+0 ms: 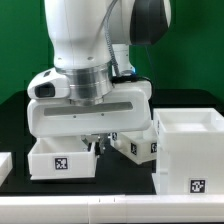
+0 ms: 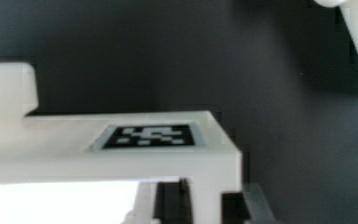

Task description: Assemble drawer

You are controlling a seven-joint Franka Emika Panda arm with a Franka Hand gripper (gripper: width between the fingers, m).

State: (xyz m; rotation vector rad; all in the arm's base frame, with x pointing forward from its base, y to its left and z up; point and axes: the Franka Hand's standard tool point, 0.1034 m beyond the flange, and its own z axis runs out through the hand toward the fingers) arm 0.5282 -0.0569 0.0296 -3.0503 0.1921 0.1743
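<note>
Three white drawer parts stand on the black table. One small tray [image 1: 62, 158] with a square tag is at the exterior view's left, and a second tray [image 1: 135, 146] lies just behind the middle. The large cube-shaped housing [image 1: 190, 150] is on the right. My gripper [image 1: 99, 141] hangs straight down over the left tray's right-hand wall. In the wrist view the tagged tray wall [image 2: 153, 137] fills the middle, and a white strip of it runs down between my dark fingers [image 2: 174, 206]. The gripper [image 2: 208, 210] is shut on that wall.
A white block shows at the exterior view's far left. A white table edge [image 1: 100, 205] runs along the front. The second tray sits close to the housing's left side, right beside my fingers.
</note>
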